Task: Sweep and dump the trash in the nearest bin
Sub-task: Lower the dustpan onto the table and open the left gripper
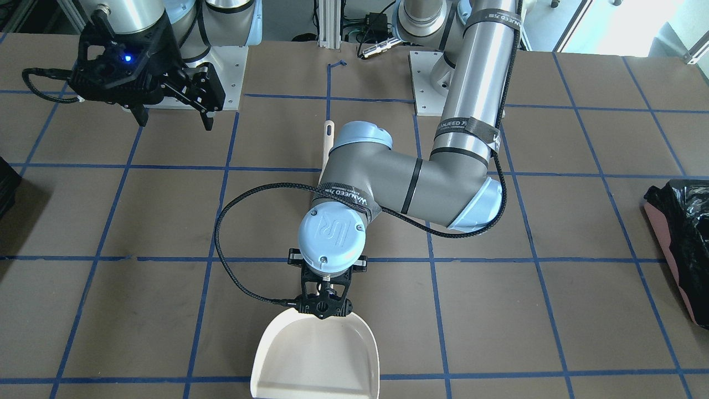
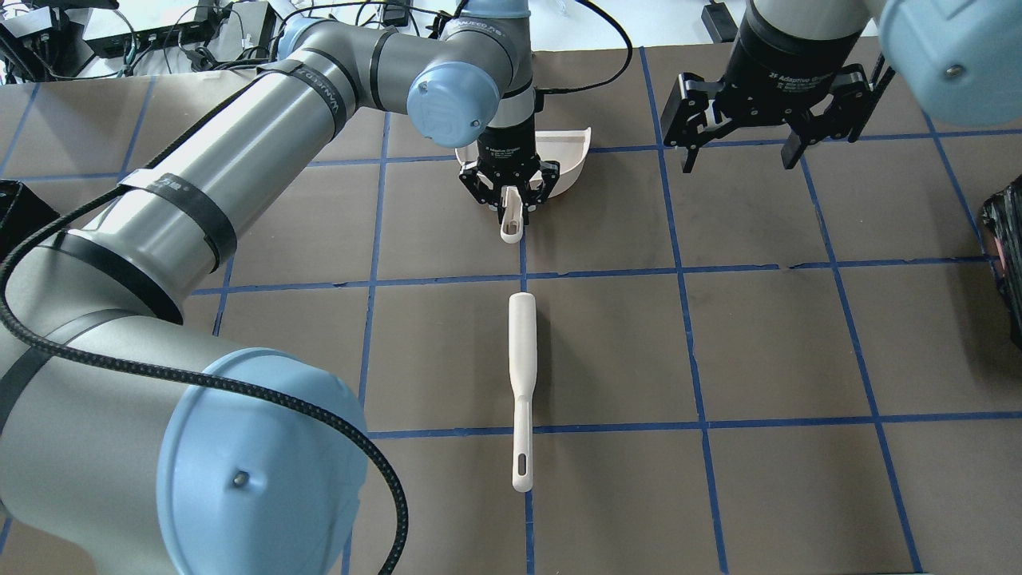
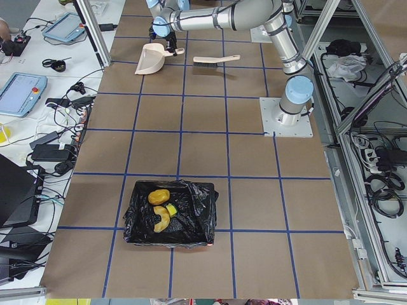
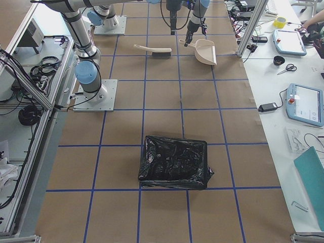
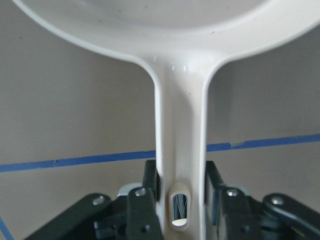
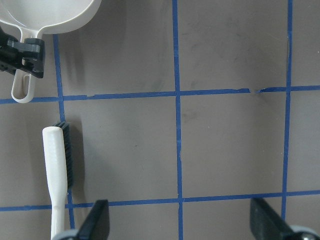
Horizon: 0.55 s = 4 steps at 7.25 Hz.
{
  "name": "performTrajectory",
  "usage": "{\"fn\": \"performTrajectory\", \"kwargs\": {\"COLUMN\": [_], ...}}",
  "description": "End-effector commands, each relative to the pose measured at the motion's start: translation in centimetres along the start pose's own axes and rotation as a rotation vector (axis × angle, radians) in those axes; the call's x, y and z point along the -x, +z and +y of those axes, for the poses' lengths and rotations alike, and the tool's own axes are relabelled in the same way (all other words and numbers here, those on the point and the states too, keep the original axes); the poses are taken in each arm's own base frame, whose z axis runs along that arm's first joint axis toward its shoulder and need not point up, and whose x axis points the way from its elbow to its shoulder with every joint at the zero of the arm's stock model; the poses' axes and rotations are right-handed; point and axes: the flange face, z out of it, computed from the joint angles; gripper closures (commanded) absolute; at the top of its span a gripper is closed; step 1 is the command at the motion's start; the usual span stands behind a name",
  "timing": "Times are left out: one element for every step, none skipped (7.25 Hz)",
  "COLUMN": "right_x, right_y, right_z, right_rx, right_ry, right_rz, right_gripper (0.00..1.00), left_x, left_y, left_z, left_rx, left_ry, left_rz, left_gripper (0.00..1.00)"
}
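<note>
My left gripper [image 2: 509, 194] is shut on the handle of the cream dustpan [image 1: 316, 354]; the left wrist view shows the fingers [image 5: 150, 182] pressed against both sides of the handle [image 5: 180, 150]. The pan's tray looks empty. My right gripper [image 2: 742, 152] is open and empty, raised near the robot's base. The trash lies inside the pink bin with the black bag [image 3: 210, 240]: the golden-brown lump [image 3: 159, 196], the yellow-and-green sponge chunk [image 3: 170, 210] and the pale curved piece [image 3: 161, 220]. The bin also shows at the edge of the front view [image 1: 678, 260].
A white brush [image 2: 520, 383] with dark bristles lies on the table between the dustpan and the robot's base, in line with the pan's handle. A second container, wrapped in black plastic [image 4: 174, 162], stands at the table's right end. Blue tape lines grid the brown table.
</note>
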Motion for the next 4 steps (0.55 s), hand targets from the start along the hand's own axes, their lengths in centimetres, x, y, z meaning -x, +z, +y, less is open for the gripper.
{"fn": "performTrajectory", "kwargs": {"right_x": [0.01,0.01,0.01,0.01], "right_y": [0.16,0.16,0.16,0.16], "right_z": [0.03,0.03,0.03,0.03], "right_rx": [0.003,0.003,0.003,0.003], "right_ry": [0.000,0.000,0.000,0.000], "right_rz": [0.000,0.000,0.000,0.000], "right_gripper": [0.00,0.00,0.00,0.00], "left_x": [0.05,0.06,0.17,0.08], "left_y": [0.13,0.24,-0.15,-0.73], "left_z": [-0.05,-0.09,0.07,0.38], "left_rx": [0.001,0.002,-0.003,-0.009], "left_ry": [-0.001,-0.001,-0.003,-0.001], "left_rz": [-0.005,-0.006,-0.016,-0.015], "left_gripper": [0.58,0.47,0.41,0.06]}}
